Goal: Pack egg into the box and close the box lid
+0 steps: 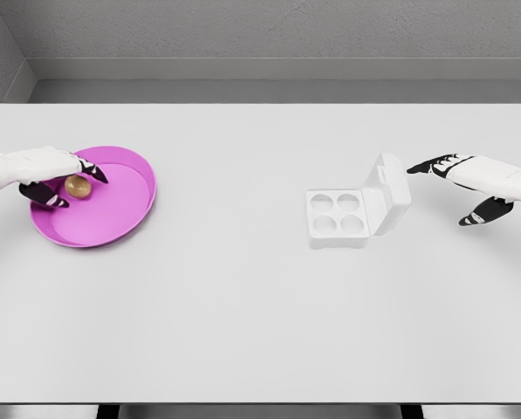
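A brown egg [78, 186] lies in the magenta plate [120, 214] at the table's left. My left hand [72, 188] reaches into the plate from the left, with its fingers [92, 171] over the egg and the thumb below it, still open around it. The egg still looks low in the plate. The white egg box [338, 218] stands right of centre, showing several empty cups, its lid [389, 194] raised and leaning to the right. My right hand [448, 188] hovers just right of the lid, fingers spread, with its fingertips [414, 168] close to the lid's top edge.
The white table [243, 314] stretches wide between the plate and the box. A grey wall runs behind its far edge.
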Robot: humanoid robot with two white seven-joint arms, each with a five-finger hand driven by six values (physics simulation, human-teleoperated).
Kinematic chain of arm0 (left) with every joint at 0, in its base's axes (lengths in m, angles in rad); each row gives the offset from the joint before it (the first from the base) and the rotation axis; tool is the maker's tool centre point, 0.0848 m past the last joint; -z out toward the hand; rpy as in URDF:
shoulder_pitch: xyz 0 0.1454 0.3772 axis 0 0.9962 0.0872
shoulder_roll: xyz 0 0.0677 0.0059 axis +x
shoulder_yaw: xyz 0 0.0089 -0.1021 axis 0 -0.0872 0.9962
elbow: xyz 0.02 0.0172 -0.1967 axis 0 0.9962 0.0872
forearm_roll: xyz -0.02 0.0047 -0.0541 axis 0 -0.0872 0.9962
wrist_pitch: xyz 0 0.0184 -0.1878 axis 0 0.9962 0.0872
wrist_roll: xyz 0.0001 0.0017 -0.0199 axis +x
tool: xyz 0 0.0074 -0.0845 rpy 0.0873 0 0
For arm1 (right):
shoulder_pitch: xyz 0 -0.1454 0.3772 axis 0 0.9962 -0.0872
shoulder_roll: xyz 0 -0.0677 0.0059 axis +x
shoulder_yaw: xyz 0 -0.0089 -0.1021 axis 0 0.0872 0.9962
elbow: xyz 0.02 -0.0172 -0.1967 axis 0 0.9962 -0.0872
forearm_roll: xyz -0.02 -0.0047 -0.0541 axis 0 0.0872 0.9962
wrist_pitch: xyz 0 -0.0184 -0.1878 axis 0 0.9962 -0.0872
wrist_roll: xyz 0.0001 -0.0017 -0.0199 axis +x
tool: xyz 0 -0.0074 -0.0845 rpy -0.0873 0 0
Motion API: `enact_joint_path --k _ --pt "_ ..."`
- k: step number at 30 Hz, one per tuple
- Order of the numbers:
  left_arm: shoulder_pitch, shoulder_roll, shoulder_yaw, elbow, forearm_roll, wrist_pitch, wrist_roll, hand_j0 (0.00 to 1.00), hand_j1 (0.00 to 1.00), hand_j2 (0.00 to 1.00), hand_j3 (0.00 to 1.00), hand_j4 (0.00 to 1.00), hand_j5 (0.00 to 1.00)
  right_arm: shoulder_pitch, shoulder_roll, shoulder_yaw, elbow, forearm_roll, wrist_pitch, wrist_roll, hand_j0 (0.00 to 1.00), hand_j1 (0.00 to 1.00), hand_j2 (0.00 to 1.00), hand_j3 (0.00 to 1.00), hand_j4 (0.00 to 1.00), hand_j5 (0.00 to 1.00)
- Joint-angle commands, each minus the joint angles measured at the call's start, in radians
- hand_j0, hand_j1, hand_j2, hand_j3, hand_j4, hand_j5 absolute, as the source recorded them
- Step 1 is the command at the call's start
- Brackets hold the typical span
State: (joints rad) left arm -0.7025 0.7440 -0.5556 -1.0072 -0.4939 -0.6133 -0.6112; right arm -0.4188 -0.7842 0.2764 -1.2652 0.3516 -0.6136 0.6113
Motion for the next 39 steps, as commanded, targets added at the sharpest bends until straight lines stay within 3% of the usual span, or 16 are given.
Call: enact_joint_path --k 1,12,17,24,33,39 --pt "0.0 -0.003 0.005 0.004 -0.006 0.002 0.0 0.78 0.78 0.78 0.78 0.78 0.78 0.0 -0.001 0.0 0.0 -0.006 0.003 0.0 1.0 1.0 1.0 1.0 1.0 1.0" --pt "-0.003 -0.031 0.034 0.027 -0.064 0.035 0.0 0.76 0.76 0.76 0.76 0.76 0.76 0.0 -0.001 0.0 0.0 -0.006 0.003 0.0 1.0 1.0 1.0 1.0 1.0 1.0" --pt "-0.003 -0.04 0.039 0.036 -0.064 0.035 0.0 0.76 0.76 0.76 0.76 0.76 0.76 0.0 -0.001 0.0 -0.002 -0.006 0.003 0.0 1.0 1.0 1.0 1.0 1.0 1.0" --pt "-0.003 -0.046 0.039 0.038 -0.064 0.037 0.0 0.68 0.68 0.68 0.68 0.68 0.68 0.0 -0.001 0.0 0.0 -0.006 0.003 0.0 1.0 1.0 1.0 1.0 1.0 1.0" --pt "-0.003 -0.046 0.039 0.039 -0.064 0.035 0.0 0.68 0.68 0.68 0.68 0.68 0.68 0.0 -0.001 -0.002 0.0 -0.006 0.003 0.0 1.0 1.0 1.0 1.0 1.0 1.0" --pt "-0.003 -0.045 0.04 0.039 -0.064 0.036 0.0 0.55 0.55 0.55 0.55 0.55 0.55 0.0 -0.001 -0.002 0.0 -0.006 0.003 0.0 1.0 1.0 1.0 1.0 1.0 1.0"
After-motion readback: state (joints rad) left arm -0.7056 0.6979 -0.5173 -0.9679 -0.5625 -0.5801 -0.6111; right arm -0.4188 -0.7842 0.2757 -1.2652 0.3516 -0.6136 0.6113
